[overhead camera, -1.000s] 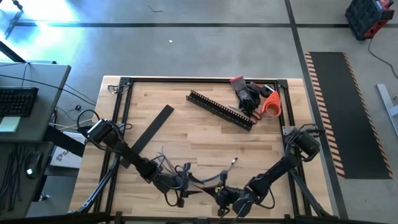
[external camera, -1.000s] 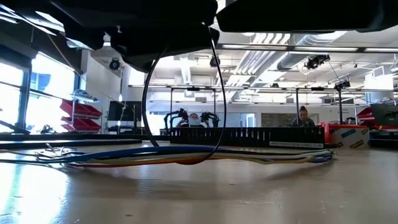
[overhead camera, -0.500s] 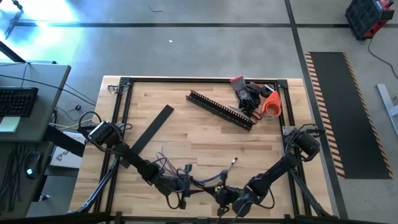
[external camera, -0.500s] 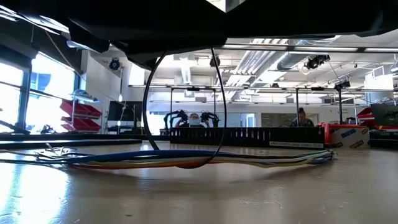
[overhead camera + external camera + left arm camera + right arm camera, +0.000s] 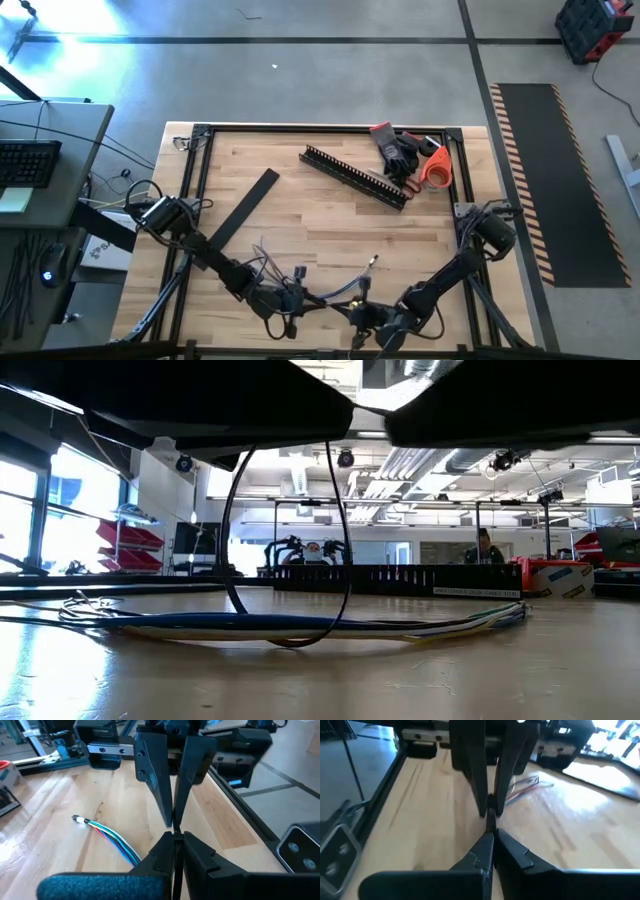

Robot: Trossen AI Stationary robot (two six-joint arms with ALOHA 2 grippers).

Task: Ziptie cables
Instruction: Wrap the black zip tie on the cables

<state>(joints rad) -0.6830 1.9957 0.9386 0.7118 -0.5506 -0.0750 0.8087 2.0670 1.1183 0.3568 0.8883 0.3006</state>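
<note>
**Two grippers meet tip to tip over the cable bundle at the table's near edge**

The cables (image 5: 330, 290) lie as one gathered bundle along the near part of the table (image 5: 330, 215), around six o'clock from its centre in the high view. One loose end with a pale tip fans out toward the middle, and thin strands splay at the left end. In the low view the bundle (image 5: 300, 623) lies flat on the wood with a thin dark loop (image 5: 285, 560) rising over it and hanging down from the arms above. I take this loop for the tie, though its ends cannot be traced. Keeping the wires drawn together in one line looks meant to let a single loop circle them all.

The left gripper (image 5: 290, 298) sits at about seven o'clock, the right gripper (image 5: 362, 315) at about six, facing each other just above the bundle. In the left wrist view the left gripper (image 5: 173, 840) is pinched shut on a thin dark strand, and the right one opposite it is also closed to a point. The right wrist view shows the right gripper (image 5: 490, 837) closed the same way, tips almost touching the other's. What the right one pinches cannot be made out.

At about one o'clock lie a black toothed channel (image 5: 355, 177), gloves (image 5: 398, 150) and an orange tape roll (image 5: 437, 167), with a flat black strip (image 5: 245, 205) at ten o'clock, all well apart from the work.
</note>
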